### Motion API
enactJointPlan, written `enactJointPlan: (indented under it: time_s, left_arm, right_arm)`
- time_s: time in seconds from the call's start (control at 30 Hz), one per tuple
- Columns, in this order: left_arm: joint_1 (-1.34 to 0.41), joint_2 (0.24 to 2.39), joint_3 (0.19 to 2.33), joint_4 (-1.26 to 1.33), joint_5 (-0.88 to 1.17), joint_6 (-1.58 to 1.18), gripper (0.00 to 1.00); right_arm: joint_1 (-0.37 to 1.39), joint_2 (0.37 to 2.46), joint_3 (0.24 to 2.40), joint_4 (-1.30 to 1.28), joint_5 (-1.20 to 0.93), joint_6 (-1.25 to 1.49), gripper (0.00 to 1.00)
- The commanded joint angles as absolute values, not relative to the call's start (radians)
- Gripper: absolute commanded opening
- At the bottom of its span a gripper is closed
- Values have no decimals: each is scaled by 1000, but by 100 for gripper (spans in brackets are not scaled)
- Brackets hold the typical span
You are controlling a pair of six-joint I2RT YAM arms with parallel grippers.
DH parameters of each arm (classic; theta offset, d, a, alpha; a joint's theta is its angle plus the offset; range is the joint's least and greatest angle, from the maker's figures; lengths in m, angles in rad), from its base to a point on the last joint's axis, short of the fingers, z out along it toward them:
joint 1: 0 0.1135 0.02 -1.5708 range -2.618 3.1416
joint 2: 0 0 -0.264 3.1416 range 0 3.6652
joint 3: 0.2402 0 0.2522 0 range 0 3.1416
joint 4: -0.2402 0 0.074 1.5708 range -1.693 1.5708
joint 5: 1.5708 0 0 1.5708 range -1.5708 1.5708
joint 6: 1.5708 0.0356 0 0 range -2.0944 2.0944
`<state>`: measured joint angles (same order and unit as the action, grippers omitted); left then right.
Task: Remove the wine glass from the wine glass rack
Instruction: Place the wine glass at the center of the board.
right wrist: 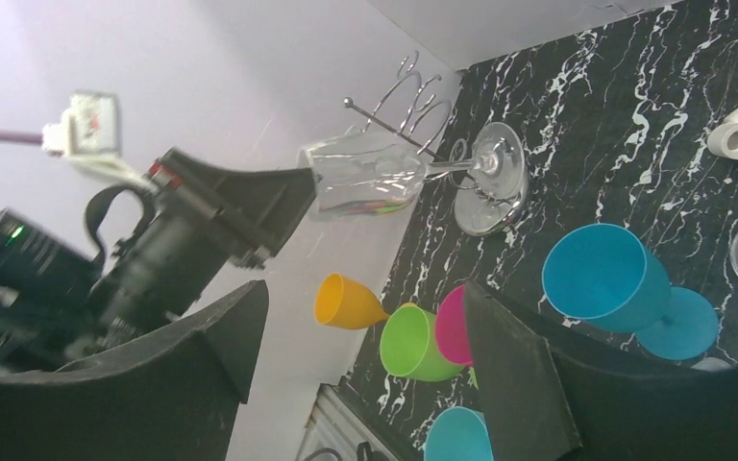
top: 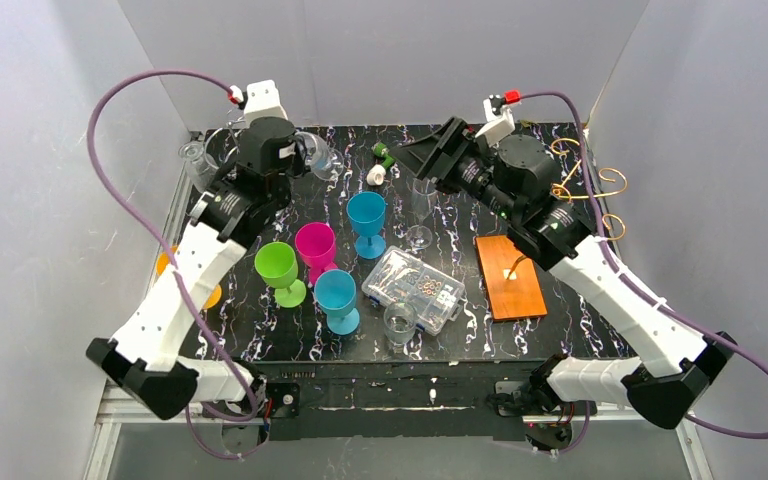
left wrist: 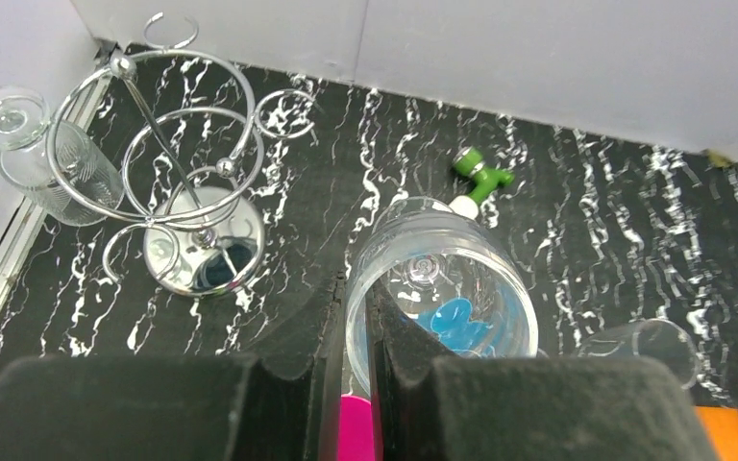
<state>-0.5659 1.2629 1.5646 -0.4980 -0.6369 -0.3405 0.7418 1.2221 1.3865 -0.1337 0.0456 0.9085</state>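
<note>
White walls box in a black, white-veined surface (top: 290, 335). From above, the gold rack (top: 586, 186) curls at about 2 o'clock, its thin stem running down to a wooden base (top: 510, 277). No glass can be made out hanging on it. The wine glass (top: 318, 157) is at about 11 o'clock, held off the surface in the left claw (top: 302, 152) and well apart from that rack. The right claw (top: 422, 150) points toward 10 o'clock, carrying nothing.

From the left wrist, the left claw (left wrist: 353, 309) is almost closed. It pinches the bowl wall of the wine glass (left wrist: 442, 288) at the rim, probably because that thin edge suits narrow pads. At 10 o'clock a silver rack (left wrist: 197, 252) carries a second glass (left wrist: 43, 154), hung foot-up in a wire loop.

From the right wrist, the right claw (right wrist: 360, 293) is spread wide and empty, likely kept back to leave room. Beyond it the wine glass (right wrist: 365, 178) lies sideways, its stem pointing to 3 o'clock. It is free of any wire, so the lift-off looks done.
</note>
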Motion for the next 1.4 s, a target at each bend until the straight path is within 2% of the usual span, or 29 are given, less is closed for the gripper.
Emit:
enactJointPlan:
  time_s: [0.0,0.57,1.37]
  left_arm:
    - [-513,1312,1645,-521,-572,-348,0]
    - [-449,1579,1728,-575,-490,-351,0]
    - [-430,1765,1750,-611,-458,-368,0]
  right_arm:
    - [742,1171,1360,-158,49,856,83]
    - [742,1052,1336,-268,7,783,83]
    - [742,999,1303,-267,6,779,84]
